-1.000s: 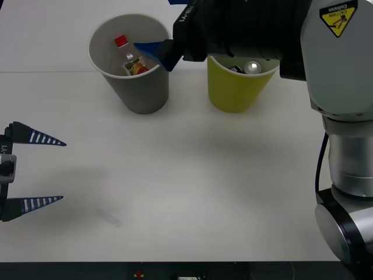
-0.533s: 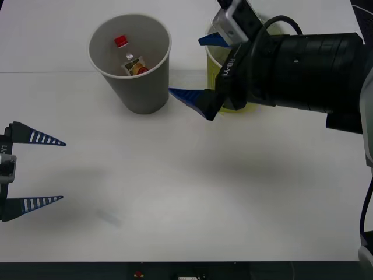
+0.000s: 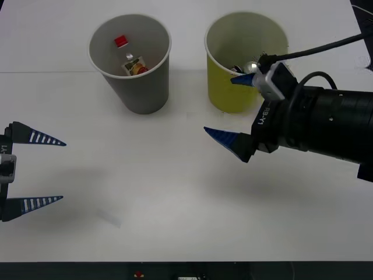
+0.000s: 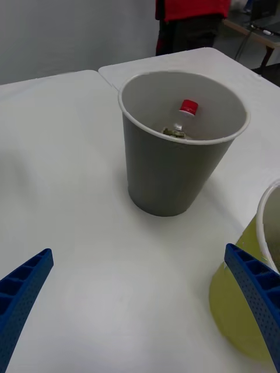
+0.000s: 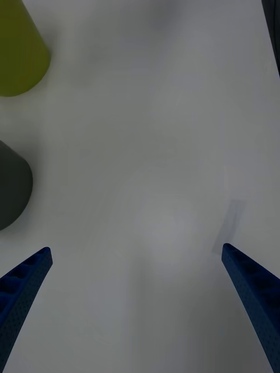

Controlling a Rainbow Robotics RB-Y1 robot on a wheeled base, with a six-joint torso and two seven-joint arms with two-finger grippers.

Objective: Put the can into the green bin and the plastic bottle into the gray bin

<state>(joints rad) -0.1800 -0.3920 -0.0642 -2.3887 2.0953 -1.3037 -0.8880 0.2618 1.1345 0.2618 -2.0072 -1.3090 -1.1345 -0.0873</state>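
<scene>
White counter (image 3: 175, 192), front view: the gray bin (image 3: 135, 87) holds the plastic bottle (image 3: 129, 58), red cap up, and the green bin (image 3: 233, 87) holds the can (image 3: 252, 66), its silver top showing at the rim. Both sorting steps look done. The right gripper (image 3: 239, 111) hangs just in front of the green bin, jaws wide and empty; the step in hand is judged to be a retreat, best made clear of the green wall so the light bin is not tipped. The left gripper (image 3: 49, 170) is parked at the counter's left edge, jaws wide, holding nothing.

Right wrist view: the bottle leans inside the gray bin (image 4: 175, 169); the green bin's wall (image 4: 245, 315) sits just beside one blue finger (image 4: 259, 297). A person in red stands beyond the counter, touching nothing.

Left wrist view: bare white surface between the spread fingers (image 5: 23, 285), with both bins at one edge.
</scene>
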